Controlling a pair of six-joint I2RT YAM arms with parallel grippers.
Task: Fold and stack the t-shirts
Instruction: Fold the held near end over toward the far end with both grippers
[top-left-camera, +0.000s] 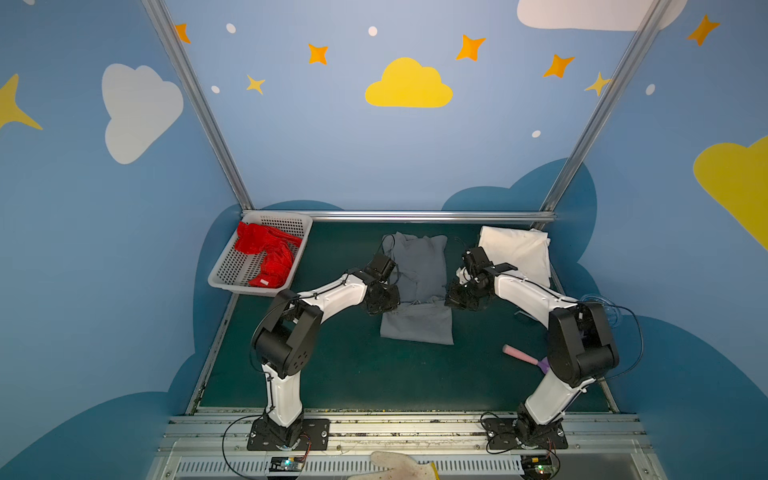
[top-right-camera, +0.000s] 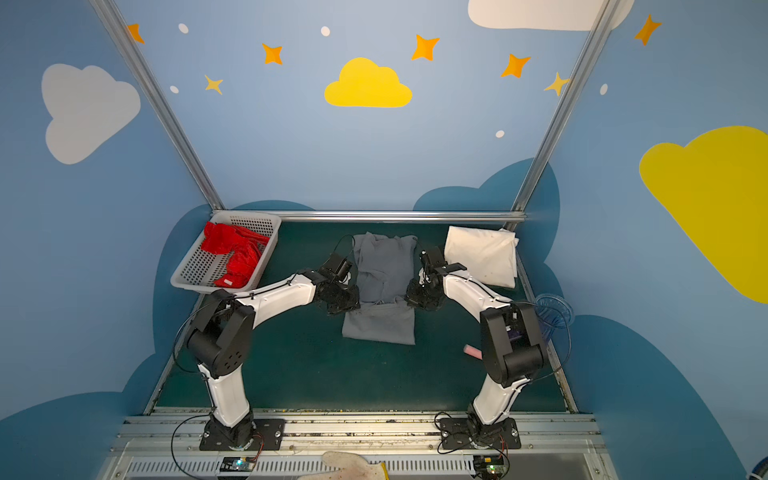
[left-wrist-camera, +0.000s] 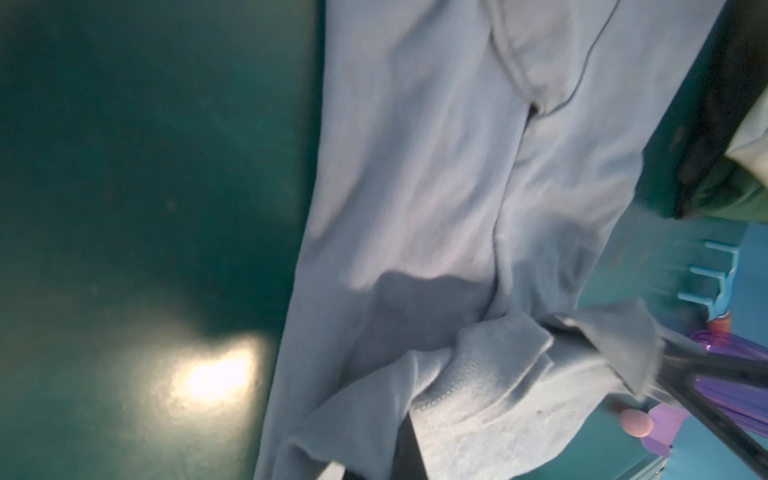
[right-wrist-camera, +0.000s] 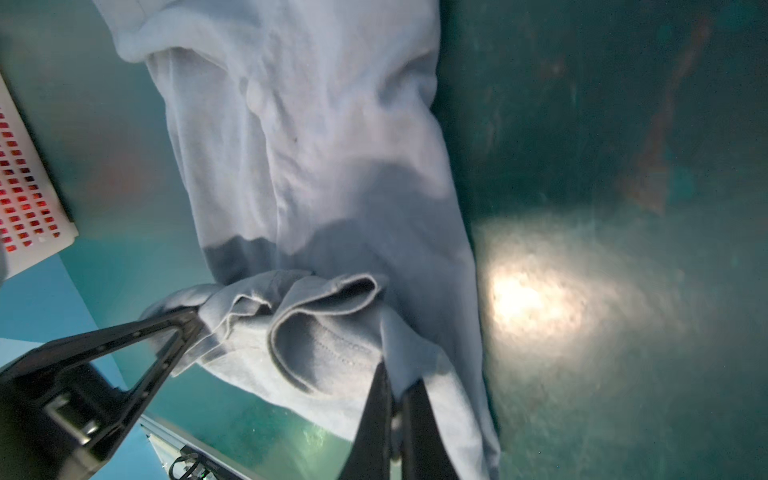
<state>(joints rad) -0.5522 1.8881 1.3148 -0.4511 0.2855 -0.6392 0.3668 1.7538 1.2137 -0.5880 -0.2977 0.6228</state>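
Green bench (top-left-camera: 353, 374) fills lower centre of both top views. Grey t-shirt (top-left-camera: 419, 266) lies as a long strip mid-frame. Cream t-shirt (top-left-camera: 519, 249) sits folded at back right. White basket (top-left-camera: 220, 282) at back left holds the crumpled red t-shirt (top-left-camera: 266, 249). Left hand (top-left-camera: 392, 301) and right hand (top-left-camera: 451, 297) are each clamped tight on bunched grey cloth at opposite side edges.

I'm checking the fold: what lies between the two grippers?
The grey shirt, in both top views. It spans the gap between the left gripper and the right gripper, each shut on one side edge of it.
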